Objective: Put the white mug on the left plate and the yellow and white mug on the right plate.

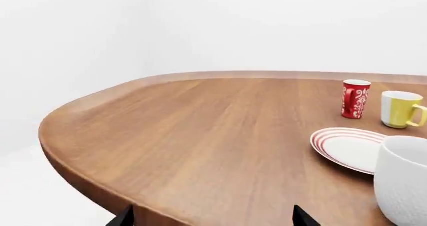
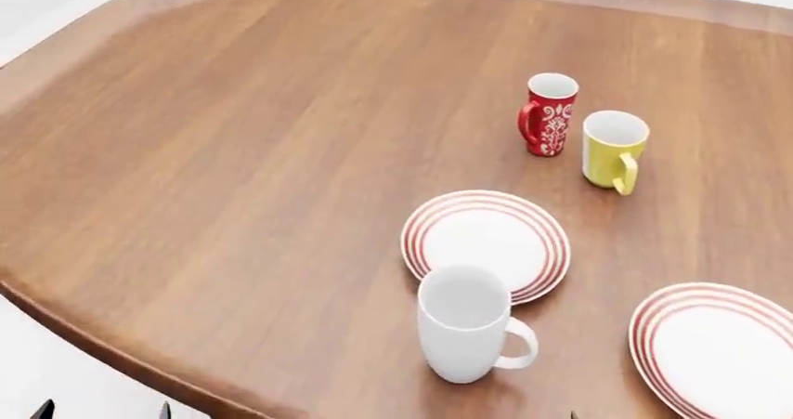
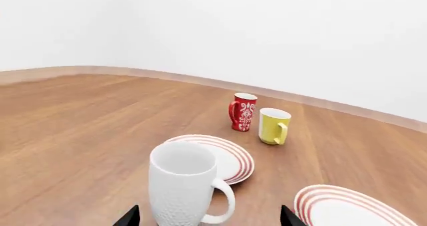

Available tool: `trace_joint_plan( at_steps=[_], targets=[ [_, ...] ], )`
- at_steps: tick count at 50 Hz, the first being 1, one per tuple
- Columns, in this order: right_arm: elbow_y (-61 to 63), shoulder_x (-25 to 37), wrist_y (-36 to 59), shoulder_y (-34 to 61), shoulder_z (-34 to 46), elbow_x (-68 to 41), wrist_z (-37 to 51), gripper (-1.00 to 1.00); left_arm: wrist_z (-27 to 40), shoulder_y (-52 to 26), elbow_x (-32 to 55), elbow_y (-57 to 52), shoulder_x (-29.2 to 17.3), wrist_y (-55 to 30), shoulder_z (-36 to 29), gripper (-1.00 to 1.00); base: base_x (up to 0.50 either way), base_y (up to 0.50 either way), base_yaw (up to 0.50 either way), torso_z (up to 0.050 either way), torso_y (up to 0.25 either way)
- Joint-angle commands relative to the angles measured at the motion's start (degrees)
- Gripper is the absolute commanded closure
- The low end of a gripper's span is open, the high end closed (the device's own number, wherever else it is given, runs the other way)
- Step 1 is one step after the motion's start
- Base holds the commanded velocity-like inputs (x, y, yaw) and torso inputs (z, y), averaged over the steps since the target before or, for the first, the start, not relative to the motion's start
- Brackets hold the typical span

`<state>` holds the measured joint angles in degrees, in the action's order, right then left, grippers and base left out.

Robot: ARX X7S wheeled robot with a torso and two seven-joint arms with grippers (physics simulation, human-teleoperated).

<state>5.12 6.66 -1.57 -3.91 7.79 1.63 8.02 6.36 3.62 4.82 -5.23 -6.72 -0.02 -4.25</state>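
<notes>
The white mug [image 2: 465, 326] stands upright near the table's front edge, handle to the right, just in front of the left plate [image 2: 486, 242]. The right plate [image 2: 719, 345] lies at the right edge. The yellow and white mug [image 2: 611, 150] stands farther back. My right gripper [image 3: 210, 220] is open and empty, with the white mug [image 3: 183, 183] close ahead, in line with its gap. My left gripper [image 1: 213, 221] is open and empty at the table's front-left edge; in its view the white mug [image 1: 403, 178] is far off to one side. Its tips [image 2: 103, 412] show low in the head view.
A slim red mug with a white pattern [image 2: 547, 114] stands right beside the yellow and white mug, on its left. The wooden table [image 2: 223, 159] has a rounded edge running along the front left. White walls surround it.
</notes>
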Motion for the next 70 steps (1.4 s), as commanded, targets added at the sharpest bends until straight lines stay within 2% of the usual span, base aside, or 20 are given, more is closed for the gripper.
trace_joint_plan(
  at_steps=[1,4,13,26,28,36,50,51,52,54,57,59,60,61,62,64,66,67,68,70],
  targets=[
    [0.97,0.88,-0.03,-0.04,0.98,-3.19,-1.94,-1.00,0.67,-0.17,0.46,0.00,-0.64,-0.22,-0.77,-1.00,0.00,0.00,0.00,0.000,0.000],
    [2.72,0.60,-1.67,-0.83,-0.39,-9.28,-4.25,-1.00,0.76,-0.11,0.56,-0.22,-0.81,-0.31,-1.00,-1.00,0.06,-0.20,0.00,0.000,0.000],
    [1.94,1.52,-0.49,-0.10,0.39,-6.60,-2.35,-1.00,1.12,-0.16,0.87,-0.39,-1.35,-0.57,-1.46,-1.00,0.10,-0.35,0.00,0.000,0.000],
    [2.60,0.91,-3.97,-0.86,-2.38,-13.03,-2.41,-1.00,1.33,0.51,1.80,-2.08,-2.14,-1.28,-2.03,-1.00,0.14,-0.48,0.00,0.000,0.000],
    [3.41,1.14,-0.05,-0.49,-2.73,-13.59,-1.13,-1.00,1.24,0.81,2.51,-3.26,-2.42,-1.76,-1.77,-1.00,0.00,0.00,0.00,0.000,0.000],
    [3.78,0.67,-4.33,-1.36,-5.15,-17.42,-1.44,-1.00,1.38,-2.32,13.11,-13.66,-3.63,-9.54,4.04,-1.00,0.35,0.10,0.00,0.000,0.000],
    [5.88,1.92,-6.09,-4.53,-5.79,-18.91,-0.89,-1.00,2.71,2.68,8.96,-13.38,-4.72,-5.16,3.21,-1.00,0.39,0.12,0.00,0.000,0.000],
    [5.53,1.56,-11.12,-4.67,-5.55,-13.08,0.66,-1.00,2.39,2.23,7.51,-13.57,-5.59,-5.60,2.21,-1.00,0.00,0.00,0.00,0.000,0.000],
    [5.91,1.91,-7.44,-3.79,-5.45,-15.87,0.23,-1.00,2.44,2.19,7.61,-13.84,-5.73,-5.83,2.16,-1.00,0.48,0.14,0.00,0.000,0.000],
    [4.04,0.77,-15.23,-4.56,-6.24,-13.90,0.30,-1.00,2.54,2.26,7.86,-14.19,-5.90,-5.97,2.15,-1.00,0.48,0.14,0.00,0.000,0.000],
    [6.02,2.07,-7.95,-3.96,-5.33,-16.07,-0.02,-1.00,2.61,2.30,7.99,-14.22,-6.09,-5.70,2.04,-1.00,0.00,0.00,0.00,0.000,0.000],
    [4.95,0.86,-13.76,-4.82,-6.57,-14.71,1.01,-1.00,2.59,2.26,8.14,-13.87,-6.12,-5.36,1.94,-1.00,0.43,0.13,0.00,0.000,0.000],
    [5.08,1.59,-8.03,-3.99,-5.78,-11.97,2.78,-1.00,2.60,2.21,8.01,-13.52,-6.11,-5.17,1.76,-1.00,0.00,0.00,0.00,0.000,0.000],
    [4.71,1.45,-9.18,-3.94,-5.79,-12.43,2.48,-1.00,2.61,2.24,8.03,-13.45,-6.16,-5.08,1.69,-1.00,0.00,0.00,0.00,0.000,0.000],
    [6.41,2.54,-3.75,-3.48,-5.41,-16.94,0.88,-1.00,2.74,2.30,8.16,-13.69,-6.24,-5.23,1.75,-1.00,0.00,0.00,0.00,0.000,0.000],
    [4.65,0.84,-12.30,-4.48,-6.92,-15.72,1.08,-1.00,2.88,2.48,8.33,-14.14,-6.41,-5.27,1.77,-1.00,0.19,0.06,0.00,0.000,0.000],
    [5.42,1.59,-7.96,-4.15,-5.98,-13.51,2.52,-1.00,2.94,2.54,8.39,-14.17,-6.53,-5.21,1.67,-1.00,0.00,0.00,0.00,0.000,0.000],
    [5.63,1.33,-11.48,-4.79,-6.25,-15.18,1.18,-1.00,2.96,2.53,8.33,-14.12,-6.58,-5.19,1.62,-1.00,0.00,0.00,0.00,0.000,0.000],
    [6.74,2.38,-5.88,-4.29,-5.72,-17.32,1.08,-1.00,3.02,2.54,8.41,-14.18,-6.63,-5.20,1.62,-1.00,0.00,0.00,0.00,0.000,0.000],
    [6.45,2.07,-8.28,-4.36,-6.00,-17.99,0.47,-1.00,3.03,2.67,8.69,-14.52,-6.74,-5.25,1.64,-1.00,0.48,0.14,0.00,0.000,0.000]
  ],
)
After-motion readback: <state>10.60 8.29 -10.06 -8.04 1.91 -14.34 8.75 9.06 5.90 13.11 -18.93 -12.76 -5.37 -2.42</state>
